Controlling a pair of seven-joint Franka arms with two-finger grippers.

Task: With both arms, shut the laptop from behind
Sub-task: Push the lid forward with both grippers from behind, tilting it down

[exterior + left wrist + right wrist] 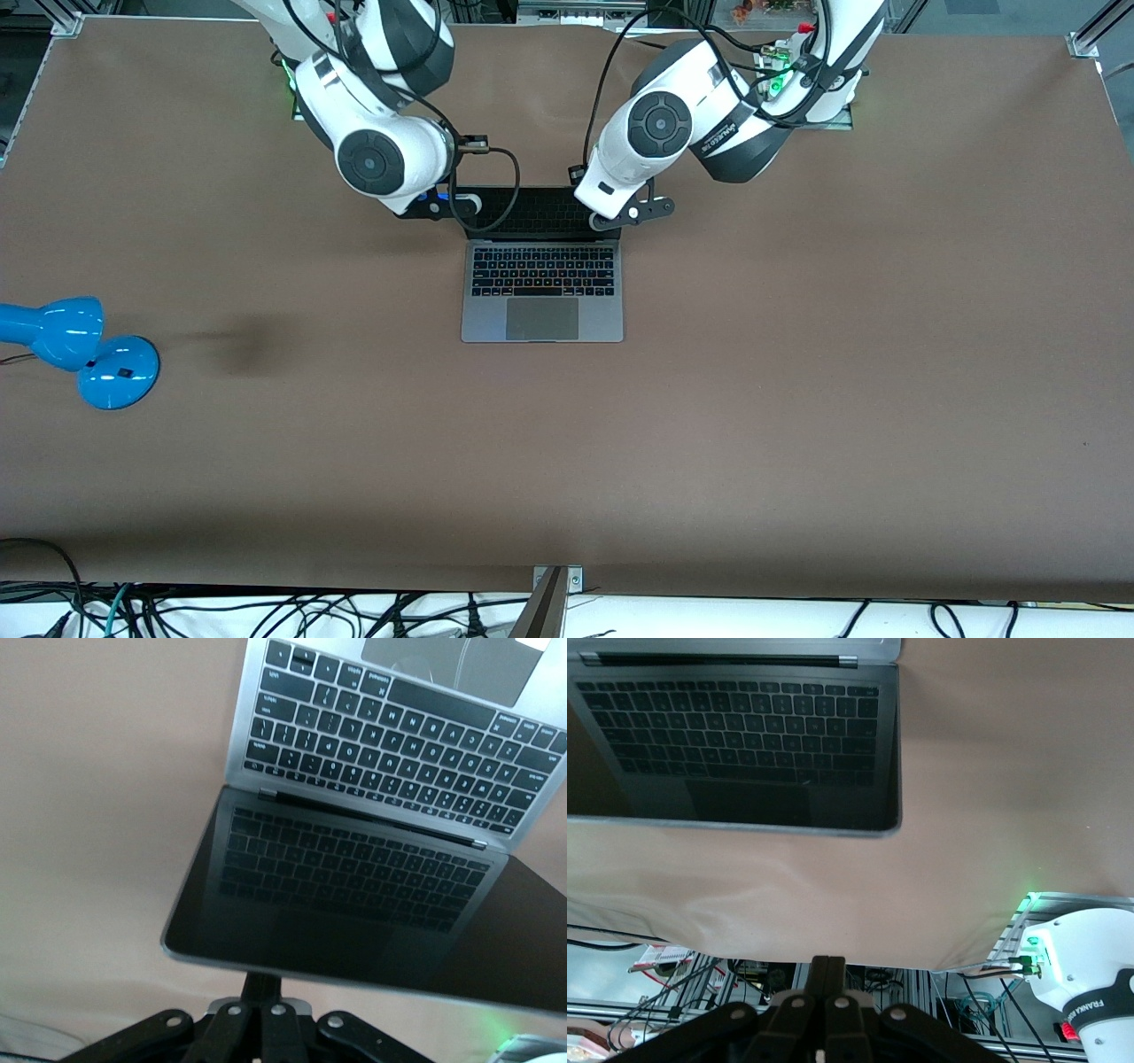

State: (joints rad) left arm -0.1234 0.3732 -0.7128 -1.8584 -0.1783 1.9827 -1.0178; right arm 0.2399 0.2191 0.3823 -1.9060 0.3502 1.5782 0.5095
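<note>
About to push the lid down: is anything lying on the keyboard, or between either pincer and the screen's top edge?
Nothing visible. The laptop is open, its keyboard and trackpad bare. The left pincer sits at the lid's top edge and the right pincer is still short of it, one toward each corner, with nothing between. The blue lamp stands well off toward the right arm's end.

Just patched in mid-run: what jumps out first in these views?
The open laptop in the middle of the table, its dark screen mirroring the keys. The left gripper sits at the screen's top edge and the right gripper is still short of it, one near each corner. A blue desk lamp lies toward the right arm's end.
</note>
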